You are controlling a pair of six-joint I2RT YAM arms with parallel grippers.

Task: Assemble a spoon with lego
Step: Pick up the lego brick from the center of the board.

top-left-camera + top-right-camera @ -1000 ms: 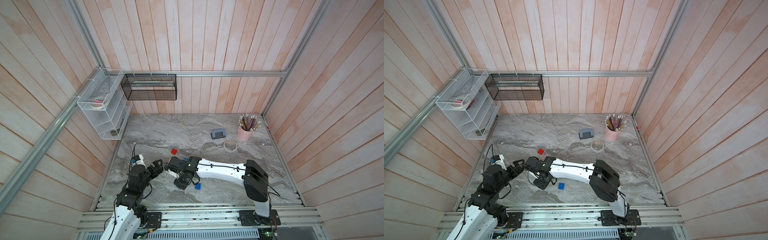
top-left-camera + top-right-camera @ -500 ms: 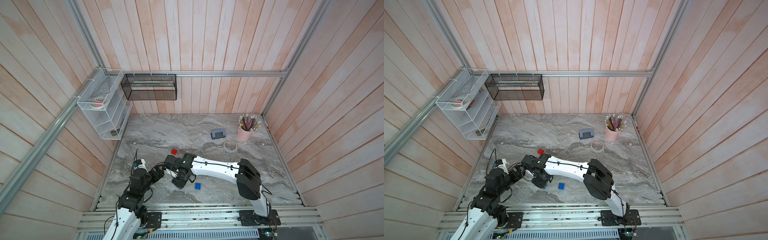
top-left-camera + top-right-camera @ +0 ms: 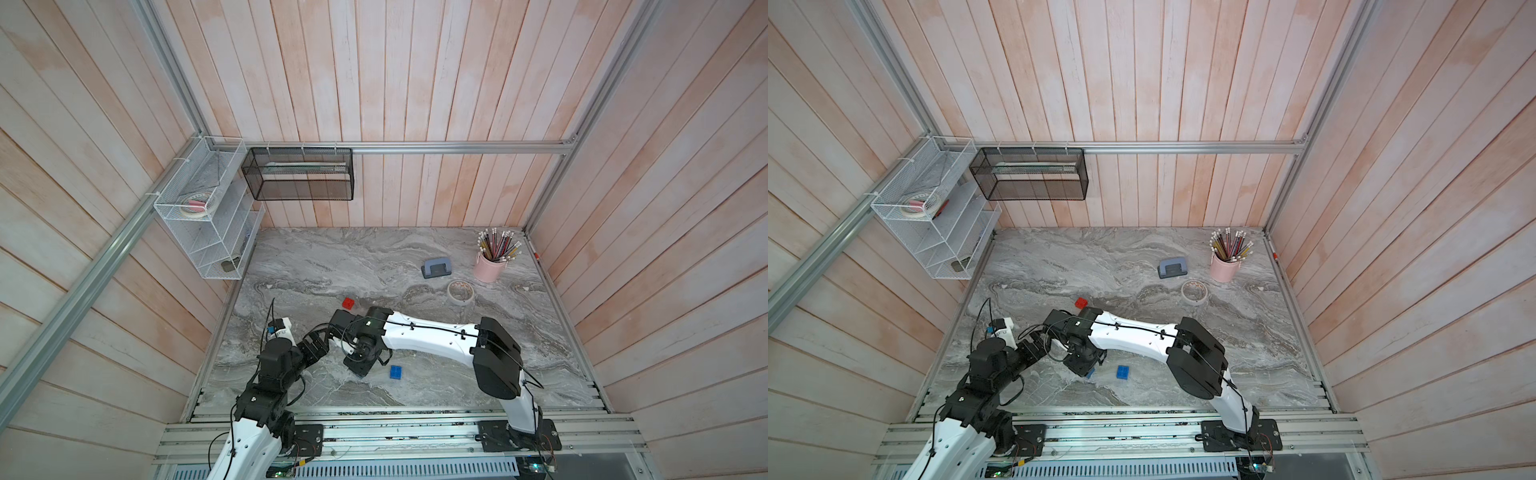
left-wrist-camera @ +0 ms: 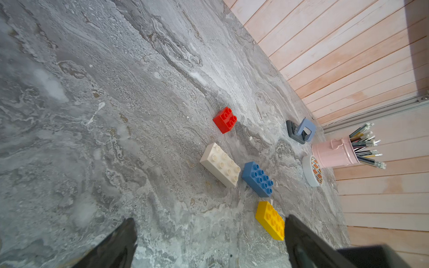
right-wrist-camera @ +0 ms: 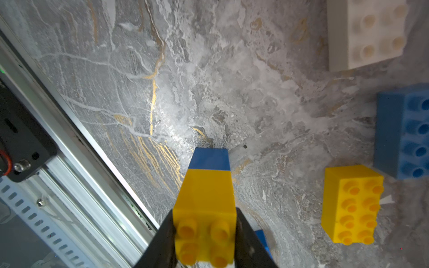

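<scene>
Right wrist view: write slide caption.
Right gripper clasps a yellow-on-blue brick stack; yellow brick, blue brick, white brick lie loose on marble tabletop.

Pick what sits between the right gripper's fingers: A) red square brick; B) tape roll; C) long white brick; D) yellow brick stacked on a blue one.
D: the right wrist view shows the right gripper flanking a yellow brick joined to a blue brick.

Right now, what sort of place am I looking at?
Probably a robot test cell dressed as an office desk: a tabletop boxed in by panel walls on an aluminium frame, plus a pencil cup and a hole punch.
</scene>
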